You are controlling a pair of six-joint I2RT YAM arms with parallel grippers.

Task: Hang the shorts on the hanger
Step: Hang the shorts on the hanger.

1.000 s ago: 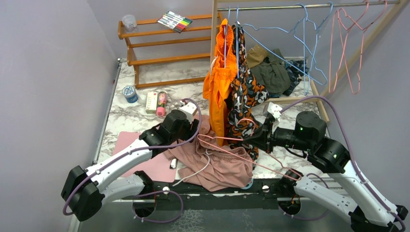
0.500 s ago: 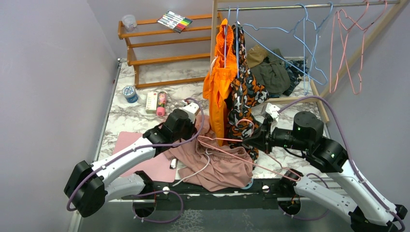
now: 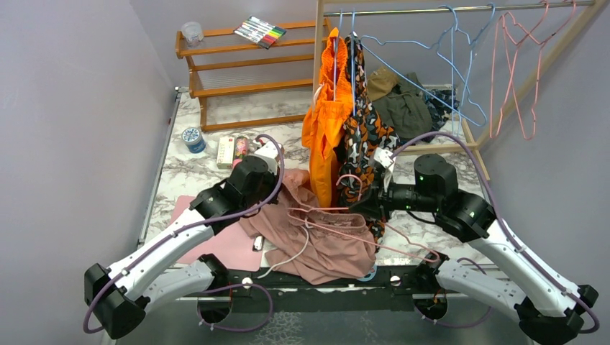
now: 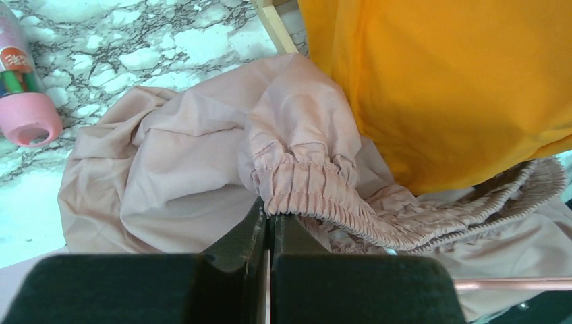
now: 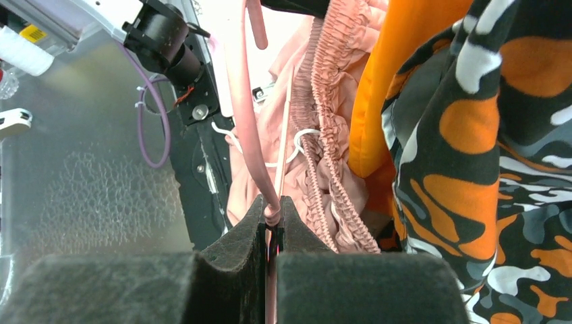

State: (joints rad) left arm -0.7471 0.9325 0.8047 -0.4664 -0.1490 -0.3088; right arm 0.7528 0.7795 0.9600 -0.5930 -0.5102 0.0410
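Observation:
The dusty-pink shorts (image 3: 324, 244) lie crumpled at the table's front edge, with the white drawstring trailing over them. My left gripper (image 3: 279, 176) is at their back left corner, shut on the gathered waistband (image 4: 317, 196), which bunches out of the fingertips; its jaws (image 4: 270, 217) show no gap. The pink wire hanger (image 3: 338, 215) lies tilted across the shorts. My right gripper (image 3: 363, 205) is shut on the wire (image 5: 243, 101), which runs up out of the pinched fingers of that gripper (image 5: 272, 209). The shorts (image 5: 324, 101) hang just right of the wire.
A plain orange garment (image 3: 324, 129) and a camouflage one (image 3: 367, 144) hang from the rail right behind both grippers. Light-blue hangers (image 3: 431, 72) and pink hangers (image 3: 518, 72) hang further right. A pink bottle (image 3: 239, 154), a tin (image 3: 193, 139), a pink mat (image 3: 223, 244) and a wooden shelf (image 3: 237, 65) are at the left.
My left gripper has closed on the waistband and moved up, lifting that corner. The right arm has carried the hanger slightly left.

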